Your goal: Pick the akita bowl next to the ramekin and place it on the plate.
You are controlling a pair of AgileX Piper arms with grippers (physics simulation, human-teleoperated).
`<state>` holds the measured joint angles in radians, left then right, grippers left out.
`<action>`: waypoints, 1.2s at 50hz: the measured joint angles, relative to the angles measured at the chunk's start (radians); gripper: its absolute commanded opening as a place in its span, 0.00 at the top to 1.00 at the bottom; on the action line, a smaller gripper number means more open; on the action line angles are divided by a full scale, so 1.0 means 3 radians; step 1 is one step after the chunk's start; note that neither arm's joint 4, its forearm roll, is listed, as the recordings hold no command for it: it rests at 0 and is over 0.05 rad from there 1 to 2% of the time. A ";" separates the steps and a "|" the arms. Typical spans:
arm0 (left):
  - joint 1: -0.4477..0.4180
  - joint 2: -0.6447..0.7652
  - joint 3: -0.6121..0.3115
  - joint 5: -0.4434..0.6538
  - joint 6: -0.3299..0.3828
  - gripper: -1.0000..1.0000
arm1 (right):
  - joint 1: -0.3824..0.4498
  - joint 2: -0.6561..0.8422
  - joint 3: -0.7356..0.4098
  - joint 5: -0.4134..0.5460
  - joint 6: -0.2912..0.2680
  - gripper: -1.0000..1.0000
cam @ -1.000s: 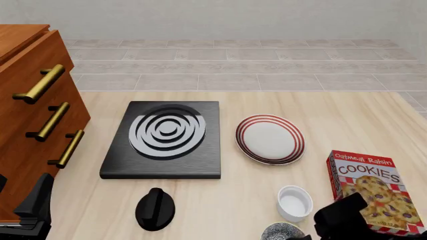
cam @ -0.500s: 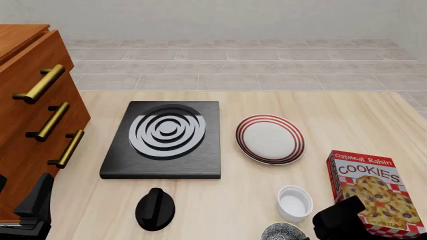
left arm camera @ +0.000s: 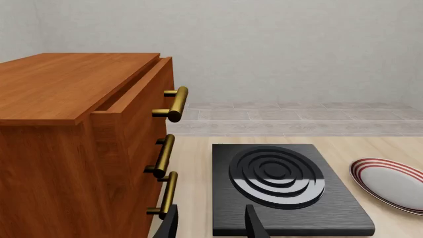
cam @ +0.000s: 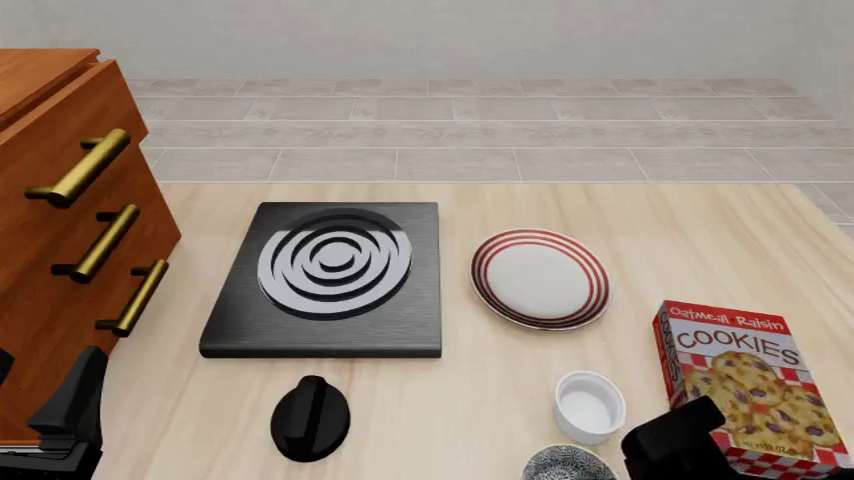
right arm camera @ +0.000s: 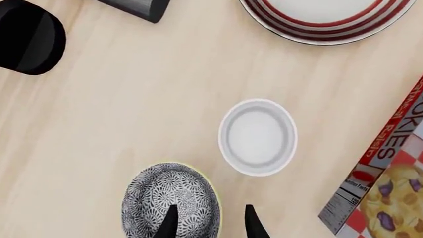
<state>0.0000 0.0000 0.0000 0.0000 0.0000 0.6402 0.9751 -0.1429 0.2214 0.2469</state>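
We see the akita bowl [right arm camera: 170,201] sitting on the table [cam: 694,240] at its near edge, just beside the ramekin [right arm camera: 257,137] but apart from it, with the plate [cam: 539,278] farther back and empty. In the right wrist view our right gripper [right arm camera: 208,223] hangs above the bowl with its fingers parted: one fingertip [right arm camera: 169,221] lies over the speckled inside, the other [right arm camera: 252,221] lies outside the rim over bare wood, and the bowl's rim is between them. In the front view only the edge of the bowl shows at the bottom, next to the dark bulk of the right arm, with the cookie box [cam: 747,380] to its right. Our left gripper [left arm camera: 210,225] waits beside the wooden drawer cabinet [left arm camera: 79,144], its fingers spread and empty, facing the black stove slab [left arm camera: 284,186]. A black glossy lump [cam: 310,417] rests on the table in front of that slab.
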 measured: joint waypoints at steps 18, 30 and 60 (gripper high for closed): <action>0.0000 0.0000 0.0000 0.0000 0.0000 0.00 | 0.0006 0.0154 0.0065 -0.0192 0.0010 1.00; 0.0000 0.0000 0.0000 0.0000 0.0000 0.00 | 0.0021 0.0099 0.0036 -0.0139 0.0010 1.00; 0.0000 0.0000 0.0000 0.0000 0.0000 0.00 | 0.0136 -0.0200 -0.0156 0.0268 0.0107 1.00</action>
<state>0.0000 0.0000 0.0000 0.0000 0.0000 0.6810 0.9152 -0.1898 0.3018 0.2790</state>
